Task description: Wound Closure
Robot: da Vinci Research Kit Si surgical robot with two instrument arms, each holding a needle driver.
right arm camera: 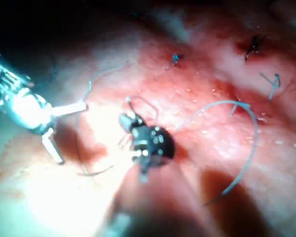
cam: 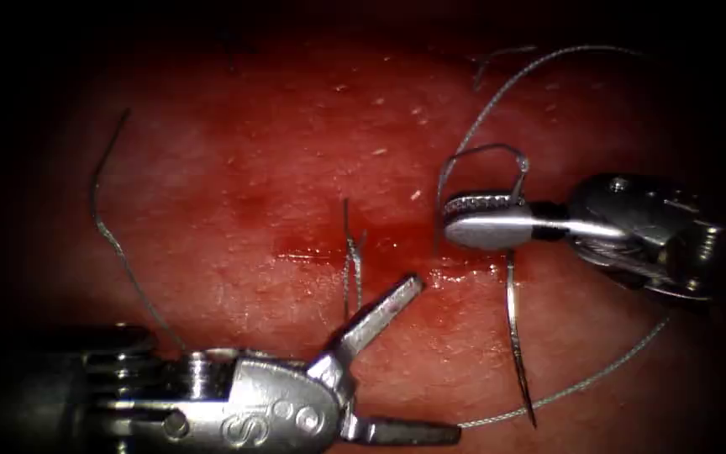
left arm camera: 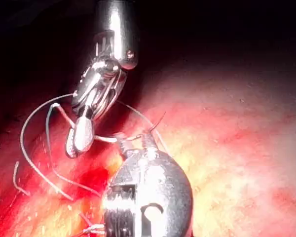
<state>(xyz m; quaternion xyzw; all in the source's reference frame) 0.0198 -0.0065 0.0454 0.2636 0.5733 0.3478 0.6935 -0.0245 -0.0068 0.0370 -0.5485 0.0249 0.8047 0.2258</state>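
My right tool point(cam: 451, 220) comes in from the right with its jaws shut on the curved needle point(cam: 514, 336), gripping it well back from the point. The needle hangs free above the tissue point(cam: 296, 151), point toward the front, at the right end of the cut point(cam: 313, 255). Thread point(cam: 581, 382) trails from the needle, looping in front of and behind the right tool. My left tool point(cam: 435, 357) sits low at the front with its jaws spread wide and nothing between them. The right wrist view shows the same open left tool point(right arm camera: 71, 133). The left wrist view shows the right tool point(left arm camera: 74, 145) with thread loops point(left arm camera: 27, 158) beside it.
A placed stitch with short upright thread ends point(cam: 351, 269) stands in the cut just above the left tool's upper jaw. A loose strand of thread point(cam: 111, 227) lies on the tissue at the far left. Red fluid wets the cut.
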